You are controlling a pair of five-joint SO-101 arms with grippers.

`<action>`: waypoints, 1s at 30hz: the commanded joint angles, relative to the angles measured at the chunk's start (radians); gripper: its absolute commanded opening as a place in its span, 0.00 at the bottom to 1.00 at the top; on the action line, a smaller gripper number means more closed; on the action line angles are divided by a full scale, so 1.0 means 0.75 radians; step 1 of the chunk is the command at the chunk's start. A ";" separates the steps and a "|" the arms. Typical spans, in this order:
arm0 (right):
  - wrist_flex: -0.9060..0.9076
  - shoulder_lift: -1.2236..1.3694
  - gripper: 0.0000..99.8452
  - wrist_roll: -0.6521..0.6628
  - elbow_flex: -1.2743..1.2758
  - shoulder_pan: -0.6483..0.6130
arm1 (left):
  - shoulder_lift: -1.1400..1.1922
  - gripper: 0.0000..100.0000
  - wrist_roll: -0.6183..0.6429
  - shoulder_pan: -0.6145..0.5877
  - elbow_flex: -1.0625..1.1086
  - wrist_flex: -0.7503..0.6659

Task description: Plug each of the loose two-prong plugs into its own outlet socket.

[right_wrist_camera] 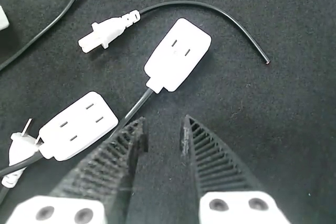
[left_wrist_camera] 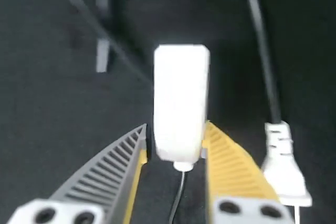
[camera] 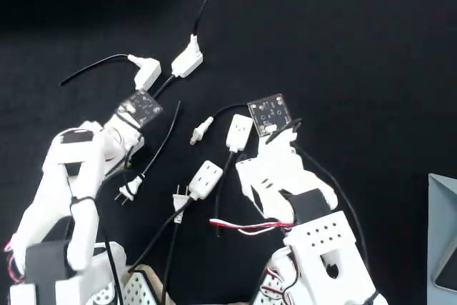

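- The black table (camera: 371, 48) carries a scatter of short cords, with the sockets and plugs lying mostly in the middle, within reach of both arms.
- The left arm (camera: 68, 176) stretches from the near left corner towards the far centre. The right arm (camera: 285, 176) stands near and right of the middle, bent over the central group of parts.
- The left gripper (left_wrist_camera: 176, 128) is clamped on a white connector (left_wrist_camera: 181, 93), its fingers pressing the two long sides. The connector's thin cord trails back between the fingers, so its free end points away from the arm, probably so that end can be brought to a mate. Its face is hidden, so I cannot tell whether it is a socket or a plug.
- The right gripper (right_wrist_camera: 160, 135) hovers with its fingers a little apart and nothing between them. It sits just near of the two-slot socket (right_wrist_camera: 177, 55), roughly in line with that socket's cord end, which looks like a set-up to pin or grasp it there.
- The wider socket (right_wrist_camera: 79, 125) lies left of and nearer than the two-slot one, slots facing up and unoccupied.
- A pronged plug (right_wrist_camera: 18, 148) lies touching or almost touching the wider socket's left end, its prong bare, so it is not yet seated.
- Another white plug (left_wrist_camera: 283, 166) lies just right of the held connector.
- A small plug (right_wrist_camera: 105, 31) lies left of the two-slot socket, apart from it, on a curved cord with a loose end.
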 commanded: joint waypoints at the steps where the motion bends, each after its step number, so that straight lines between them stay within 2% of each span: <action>1: -0.027 -0.017 0.11 0.000 -0.005 0.010 | -0.198 0.21 0.082 -0.032 0.026 -0.008; 9: -0.027 -0.017 0.11 0.000 -0.005 0.008 | -0.665 0.22 0.219 -0.015 0.050 0.213; 14: -0.023 -0.017 0.11 0.000 -0.005 0.008 | -0.755 0.22 0.276 0.107 0.066 0.413; 22: -0.020 -0.017 0.11 0.000 -0.005 0.008 | -0.471 0.22 0.313 0.232 0.081 0.426; 30: -0.020 -0.017 0.11 0.000 -0.005 0.008 | 0.020 0.22 0.315 0.234 0.052 0.119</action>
